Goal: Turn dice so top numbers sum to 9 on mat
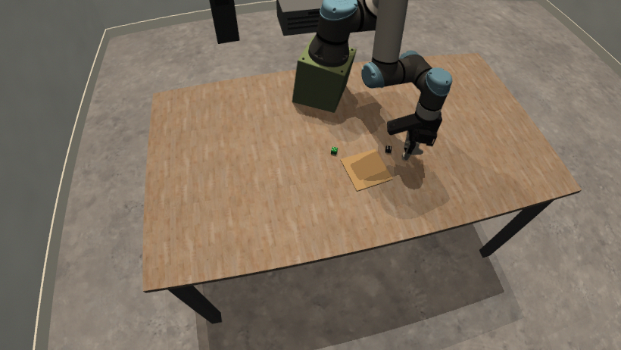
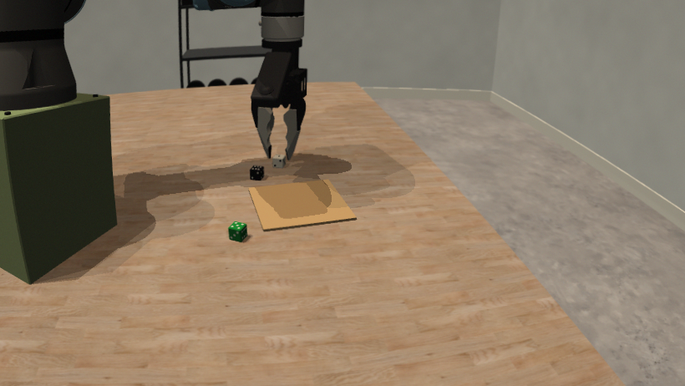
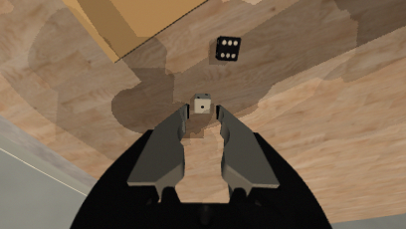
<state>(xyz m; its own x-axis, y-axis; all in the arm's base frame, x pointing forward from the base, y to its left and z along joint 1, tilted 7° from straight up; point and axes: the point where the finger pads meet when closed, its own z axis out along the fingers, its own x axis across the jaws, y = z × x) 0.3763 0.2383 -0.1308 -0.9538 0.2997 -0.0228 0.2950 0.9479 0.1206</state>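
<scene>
The white die (image 1: 403, 157) (image 2: 278, 161) (image 3: 202, 106) sits on the table with one pip on top. My gripper (image 1: 407, 153) (image 2: 279, 156) (image 3: 202, 106) is partly open and points down, with its fingertips just above the table on either side of the white die and a gap beside it in the wrist view. The black die (image 1: 388, 148) (image 2: 256, 173) (image 3: 228, 49) lies flat close by, six on top. The green die (image 1: 334, 150) (image 2: 237, 231) lies flat on the other side of the mat (image 1: 360, 185) (image 2: 287, 221) (image 3: 159, 20), apparently five on top. All three dice are off the mat.
The green base block (image 1: 321, 86) (image 2: 62, 191) of the arm stands at the table's back edge. The wooden table (image 1: 243, 195) (image 2: 383, 287) reaches well past the mat on all sides. The arm's shadow falls across the mat and the white and black dice.
</scene>
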